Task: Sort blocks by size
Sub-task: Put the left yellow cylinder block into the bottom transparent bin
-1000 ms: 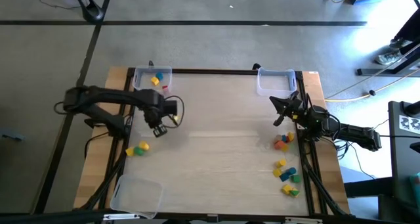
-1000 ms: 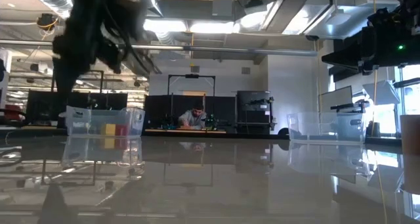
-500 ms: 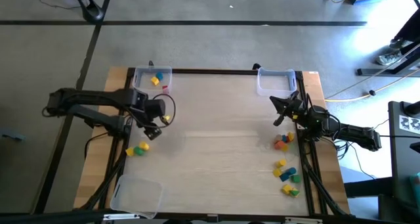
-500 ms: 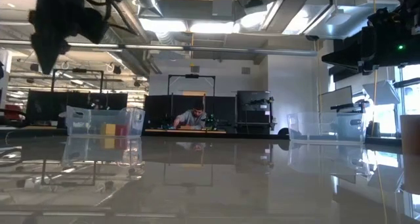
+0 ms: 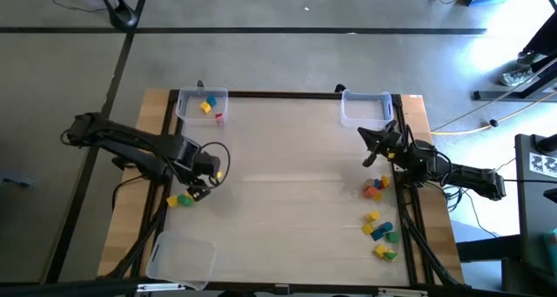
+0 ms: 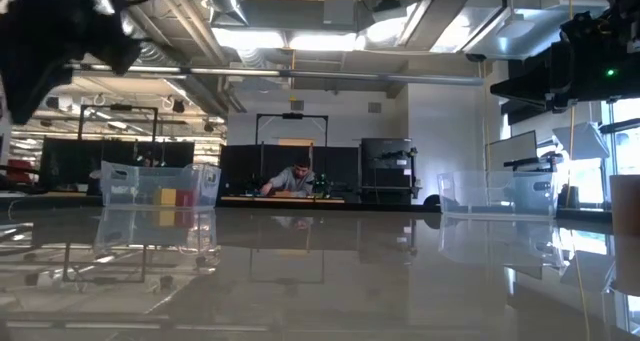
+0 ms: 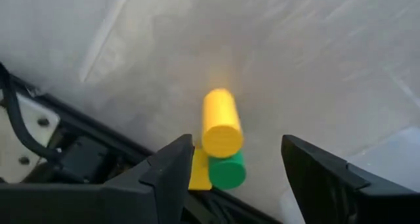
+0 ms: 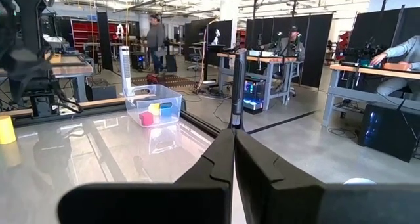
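Observation:
By the table's left edge lie a yellow cylinder block [image 7: 220, 122], a green block [image 7: 228, 171] and a yellow block [image 7: 200, 173], grouped [image 5: 183, 198]. My left gripper [image 5: 199, 186] hangs open just above them, pointing down, its fingers [image 7: 176, 168] either side of the group and touching nothing. Yellow, blue and red blocks lie in the far-left clear tray [image 5: 202, 105]. More blocks lie by the right edge [image 5: 376, 188] and nearer [image 5: 381, 232]. My right gripper [image 5: 372, 153] waits shut at the right edge, level.
A clear tray [image 5: 365, 108] stands at the far right, another clear tray [image 5: 181, 260] at the near left corner. The table's middle [image 5: 287, 184] is bare, smooth and pale grey. People sit and stand at benches in the room beyond [image 6: 295, 178].
My left gripper has gone from the table's left middle toward the near left, ending over the yellow and green blocks at the left edge. The wrist has rolled a little on the way. The blocks have kept still.

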